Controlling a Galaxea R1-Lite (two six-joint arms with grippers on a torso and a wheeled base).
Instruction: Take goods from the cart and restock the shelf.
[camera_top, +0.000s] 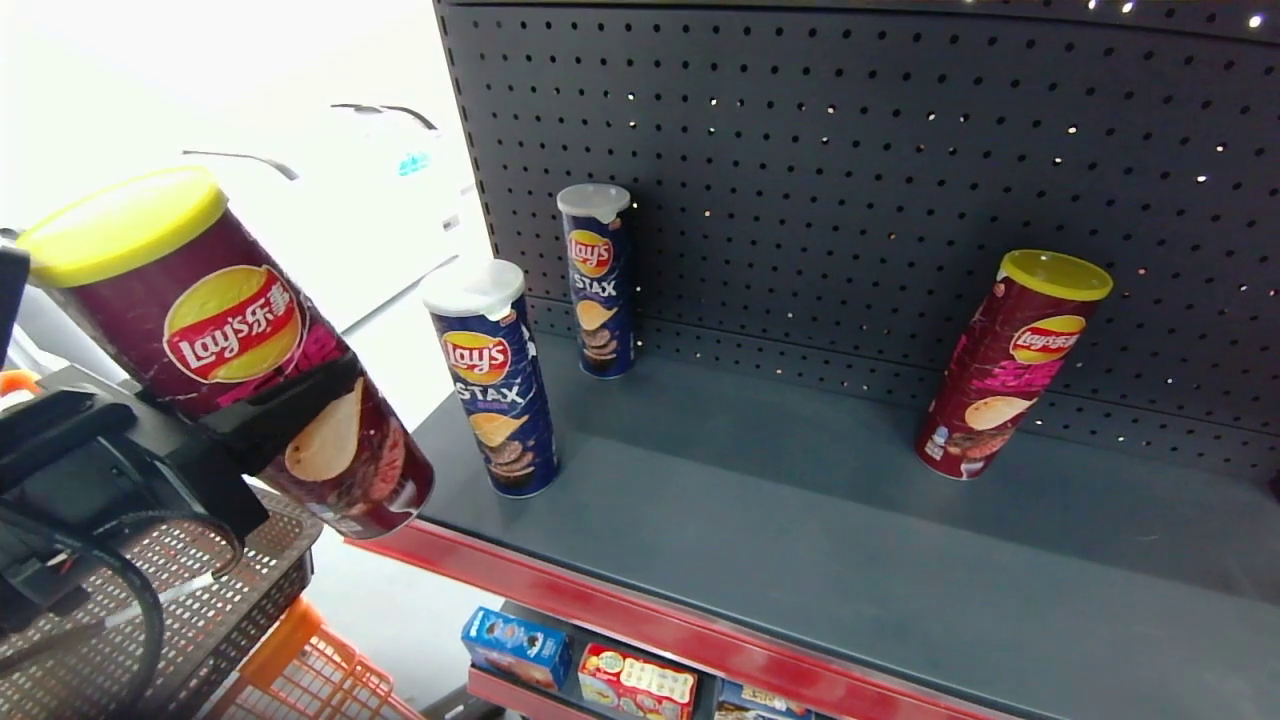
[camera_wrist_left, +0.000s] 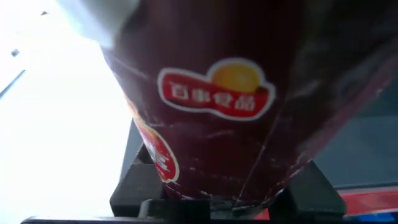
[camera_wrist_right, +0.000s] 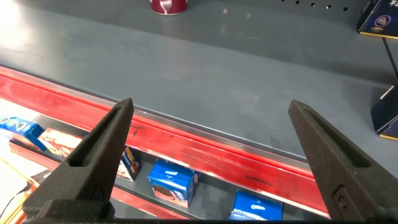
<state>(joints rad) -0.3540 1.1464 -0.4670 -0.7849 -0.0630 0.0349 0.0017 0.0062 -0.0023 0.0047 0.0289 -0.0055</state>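
Grey shelf (camera_top: 800, 540) lies ahead, black pegboard (camera_top: 900, 150) behind it, the orange cart (camera_top: 330, 680) low at my left. My left jaws are clamped on a tilted maroon can (camera_top: 230, 340) just off the shelf's left end; my right jaws gape wide and empty above its red front edge. A second maroon can (camera_top: 1000, 370) stands back right, a blue can (camera_top: 495, 385) front left, the other blue can (camera_top: 598, 285) behind it.

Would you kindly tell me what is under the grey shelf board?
Boxed goods stand below it: a blue box beside a red-and-white box. The grey shelf board covers everything farther back.
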